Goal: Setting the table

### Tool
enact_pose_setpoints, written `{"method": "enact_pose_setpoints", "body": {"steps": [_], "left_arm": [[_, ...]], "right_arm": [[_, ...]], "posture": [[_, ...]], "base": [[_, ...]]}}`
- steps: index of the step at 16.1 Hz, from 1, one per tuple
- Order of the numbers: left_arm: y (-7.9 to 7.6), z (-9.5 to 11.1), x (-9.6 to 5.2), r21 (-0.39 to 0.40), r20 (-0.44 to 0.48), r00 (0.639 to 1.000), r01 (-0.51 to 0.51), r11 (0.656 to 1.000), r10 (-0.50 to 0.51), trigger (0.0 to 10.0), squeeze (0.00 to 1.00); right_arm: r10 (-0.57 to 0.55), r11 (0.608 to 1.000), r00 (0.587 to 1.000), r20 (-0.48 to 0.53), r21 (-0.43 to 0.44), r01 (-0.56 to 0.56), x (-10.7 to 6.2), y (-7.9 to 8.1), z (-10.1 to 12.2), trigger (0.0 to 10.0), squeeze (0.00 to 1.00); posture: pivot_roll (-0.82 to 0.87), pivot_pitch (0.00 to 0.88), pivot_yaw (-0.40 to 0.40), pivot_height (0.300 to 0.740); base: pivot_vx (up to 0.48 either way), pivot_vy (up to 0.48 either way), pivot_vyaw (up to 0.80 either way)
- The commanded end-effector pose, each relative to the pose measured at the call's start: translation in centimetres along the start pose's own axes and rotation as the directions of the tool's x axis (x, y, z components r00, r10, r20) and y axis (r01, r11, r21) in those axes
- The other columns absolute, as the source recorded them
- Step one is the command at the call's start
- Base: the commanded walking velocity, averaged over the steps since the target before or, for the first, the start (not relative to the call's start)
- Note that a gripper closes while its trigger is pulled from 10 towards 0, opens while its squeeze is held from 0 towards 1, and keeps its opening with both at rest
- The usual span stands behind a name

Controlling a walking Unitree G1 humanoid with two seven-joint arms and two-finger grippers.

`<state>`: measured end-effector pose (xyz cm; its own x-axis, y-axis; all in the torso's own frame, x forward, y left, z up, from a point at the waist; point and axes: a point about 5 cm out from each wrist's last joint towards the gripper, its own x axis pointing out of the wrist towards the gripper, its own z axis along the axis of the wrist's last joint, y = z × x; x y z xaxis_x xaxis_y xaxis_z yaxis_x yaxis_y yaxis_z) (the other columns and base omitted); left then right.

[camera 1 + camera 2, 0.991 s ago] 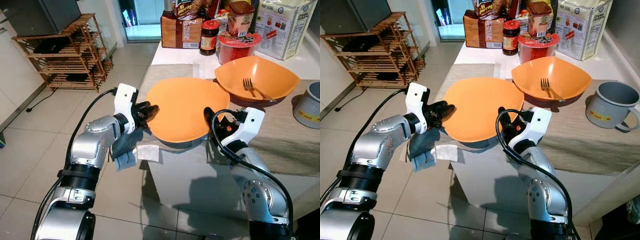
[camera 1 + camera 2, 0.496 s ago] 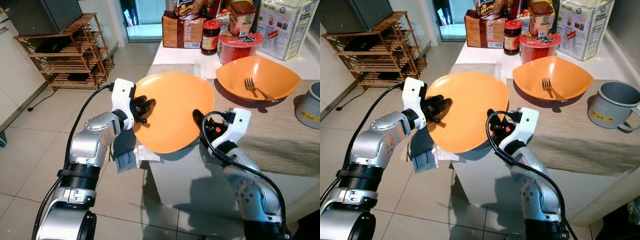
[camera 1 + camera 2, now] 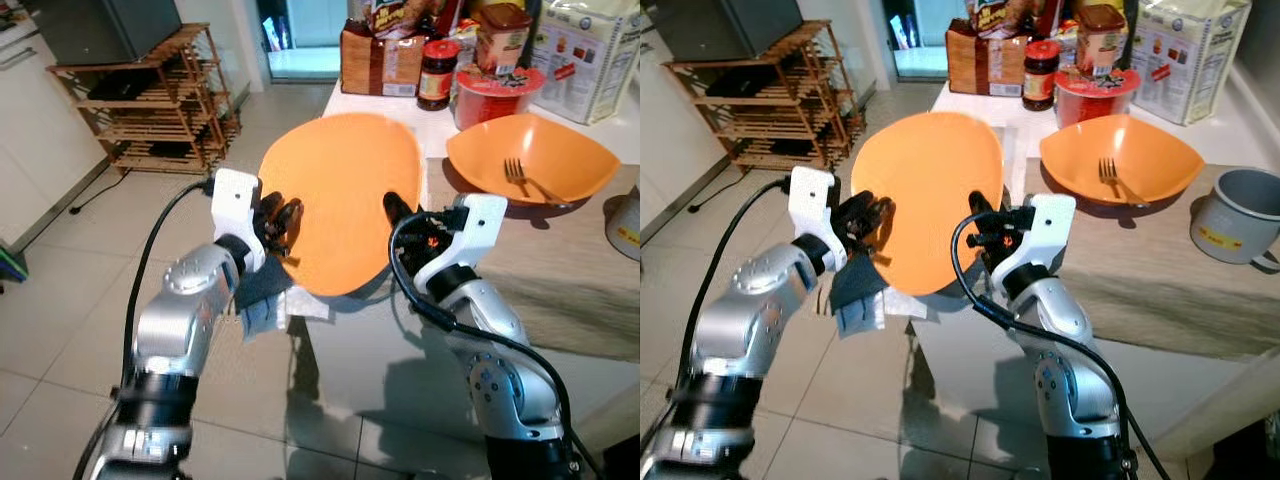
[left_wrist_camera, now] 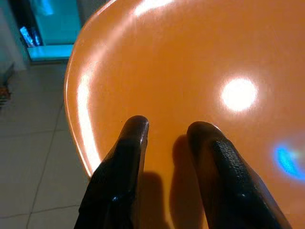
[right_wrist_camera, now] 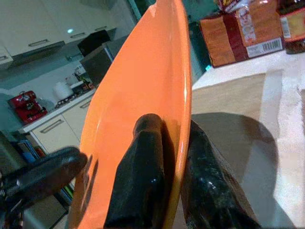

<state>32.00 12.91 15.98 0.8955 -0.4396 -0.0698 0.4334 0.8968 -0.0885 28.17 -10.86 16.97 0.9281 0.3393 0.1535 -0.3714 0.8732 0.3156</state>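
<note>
Currently the large, smooth orange plastic plate [image 3: 345, 215] is held tilted steeply on edge above the near corner of the beige-clothed table [image 3: 560, 270]. Left of the plate, the left gripper [image 3: 283, 222] has its fingers in front of its face, not clamped; the right gripper [image 3: 397, 213] is clamped on the right rim. The right gripper alone should carry the plate on. The plate's face is turned toward the robot, its long axis running up-down.

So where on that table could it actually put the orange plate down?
The beige runner is bare between the right gripper and the grey mug, in front of the orange bowl holding a fork. The back edge is crowded with jars and food packets. Only the right gripper holds the tilted plate.
</note>
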Motion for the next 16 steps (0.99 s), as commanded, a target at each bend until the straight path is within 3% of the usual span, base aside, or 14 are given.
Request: {"method": "enact_pose_setpoints", "body": {"steps": [1, 4, 6, 7, 12, 15, 16], "left_arm": [[0.1, 0.2, -0.3, 0.017, -0.001, 1.000, -0.024, 1.000, 0.024, 10.0, 0.00], [0.9, 0.3, -2.3, 0.024, 0.047, 0.989, -0.144, 0.989, 0.143, 10.0, 0.00], [1.7, 0.0, -3.5, 0.021, 0.061, 0.979, -0.196, 0.980, 0.194, 10.0, 0.00], [1.8, -0.2, -3.7, 0.006, 0.059, 0.976, -0.212, 0.977, 0.211, 10.0, 0.00], [0.7, -0.5, -3.2, -0.026, 0.053, 0.979, -0.195, 0.981, 0.196, 10.0, 0.00], [0.6, -1.3, -3.6, -0.056, 0.055, 0.987, -0.150, 0.987, 0.153, 10.0, 0.00], [1.0, -1.9, -4.2, -0.073, 0.047, 0.987, -0.149, 0.986, 0.152, 10.0, 0.00]], "right_arm": [[-0.053, 0.998, 0.999, -0.004, -0.038, 0.053, 0.1, -0.7, -0.1, 0.0, 0.00], [-0.043, 0.996, 0.995, 0.092, -0.077, 0.050, 0.7, -0.2, 1.7, 0.0, 0.00], [-0.042, 0.980, 0.981, 0.191, -0.182, 0.078, 0.7, -0.1, 3.6, 0.0, 0.00], [-0.036, 0.969, 0.969, 0.244, -0.228, 0.093, 0.7, 0.0, 4.7, 0.0, 0.00], [-0.051, 0.961, 0.944, 0.326, -0.241, 0.135, 0.9, -0.4, 6.7, 0.0, 0.00], [-0.040, 0.901, 0.936, 0.350, -0.392, 0.185, 0.4, -0.8, 6.6, 0.0, 0.00], [-0.013, 0.851, 0.933, 0.359, -0.487, 0.200, 0.0, -0.8, 6.5, 0.0, 0.00]], "posture": [[-0.12, 0.000, 0.117, 0.735], [-0.12, 0.000, 0.125, 0.735], [-0.11, 0.000, 0.123, 0.735], [-0.12, 0.000, 0.120, 0.735], [-0.13, 0.000, 0.116, 0.735], [-0.13, 0.000, 0.115, 0.735], [-0.13, 0.000, 0.113, 0.735]], "base": [[0.000, 0.000, 0.00], [0.000, 0.000, 0.00], [0.000, 0.000, 0.00], [0.000, 0.000, 0.00], [0.000, 0.000, 0.00], [0.000, 0.000, 0.00], [0.000, 0.000, 0.00]]}}
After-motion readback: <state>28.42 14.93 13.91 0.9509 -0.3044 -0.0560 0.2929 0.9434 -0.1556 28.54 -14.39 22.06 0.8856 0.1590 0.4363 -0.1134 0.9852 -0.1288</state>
